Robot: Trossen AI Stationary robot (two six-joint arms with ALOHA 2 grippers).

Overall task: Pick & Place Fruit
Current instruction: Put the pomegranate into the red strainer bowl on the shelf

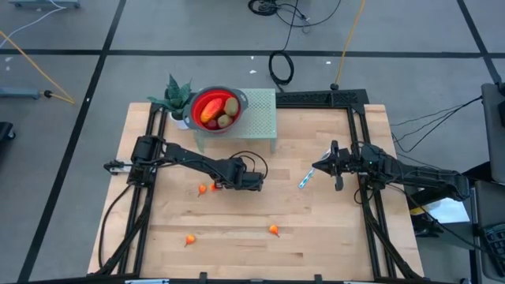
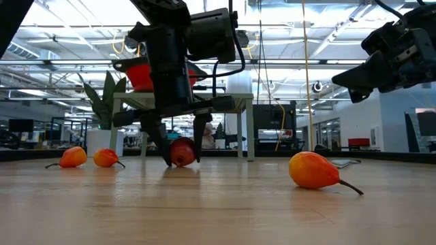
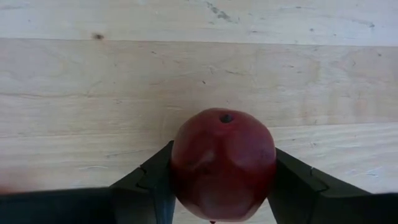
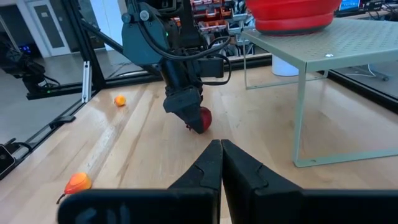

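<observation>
Pale wood is carrying everything here: the surface (image 1: 316, 237) is lying broad under both arms. The left gripper (image 2: 180, 153) is pressing down mid-surface, its jaws grasping a dark red fruit (image 3: 222, 163), seemingly just touching the wood. The right gripper (image 4: 221, 163) is hovering well apart, jaws clenched on nothing. Small orange fruits (image 2: 73, 157) are lying scattered nearby.

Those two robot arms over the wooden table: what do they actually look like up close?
Both are black and jointed, made of slim links with bulkier joints. The left arm has thin black cables looping near its wrist. The left gripper ends in two chunky, angular black fingers; the right gripper has two matching fingers tapering to a wedge.
</observation>
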